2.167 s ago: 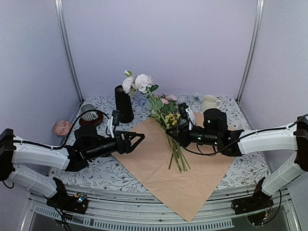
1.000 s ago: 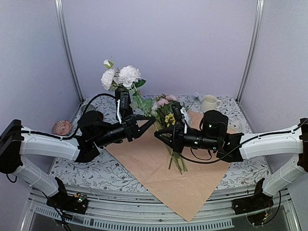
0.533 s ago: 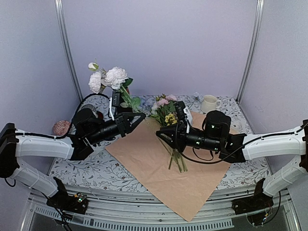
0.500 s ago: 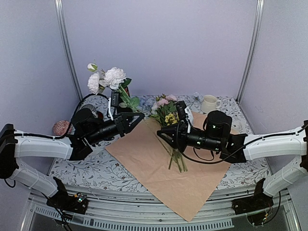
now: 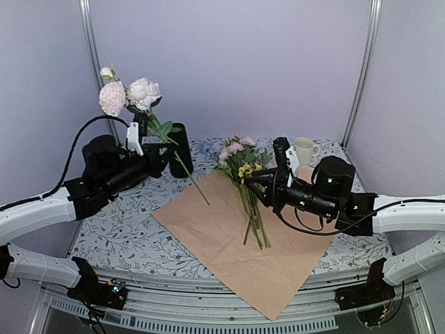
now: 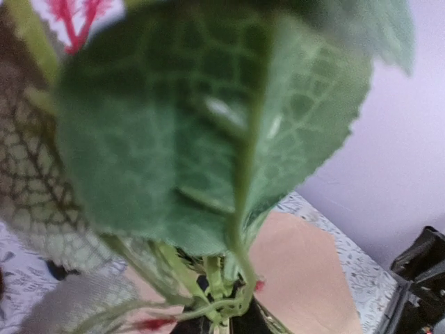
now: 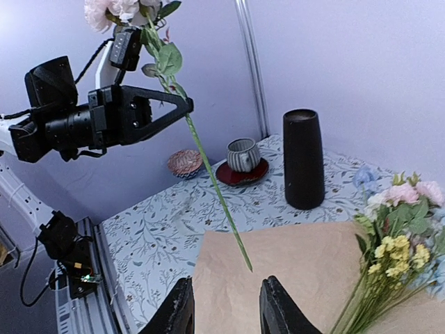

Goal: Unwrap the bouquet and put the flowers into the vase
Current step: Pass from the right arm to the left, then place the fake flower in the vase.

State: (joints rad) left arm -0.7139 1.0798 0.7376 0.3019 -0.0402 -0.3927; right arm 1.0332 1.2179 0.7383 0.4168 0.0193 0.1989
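Listing by item, top camera first.

Left gripper (image 5: 165,154) — clenched on a single peony stem (image 5: 197,186), gripping it below the leaves. The stem is tilted. Its pale pink-white blooms (image 5: 128,94) point up and to the left, high above the arm. Its cut end points down to the right, over the left edge of the paper (image 5: 243,240). Whether that end touches the paper cannot be told. The left wrist view is filled by a blurred green leaf (image 6: 208,125) close to the lens.

Right gripper (image 7: 224,306): released, its fingers (image 7: 179,309) apart with nothing between them. It is held above the paper, just beside the lying flowers.

Flowers (image 5: 240,160): pink, yellow and pale blue heads on green stems, lying on the paper. The heads point toward the back and the stems fan toward the near edge.

Paper: a tan sheet spread flat on the table (image 5: 132,236), one corner hanging over the near edge.

Vase (image 5: 182,136): matte black, upright at the back left of the table. It is behind the left gripper's tips in the top view. In the right wrist view it stands clearly apart from the held stem.

Cream mug (image 5: 302,148): upright, back right.

Striped cup (image 7: 243,154): on a red saucer (image 7: 236,175), left of the vase.

Pinkish round object (image 7: 184,162): beyond the saucer, near the table's left edge.
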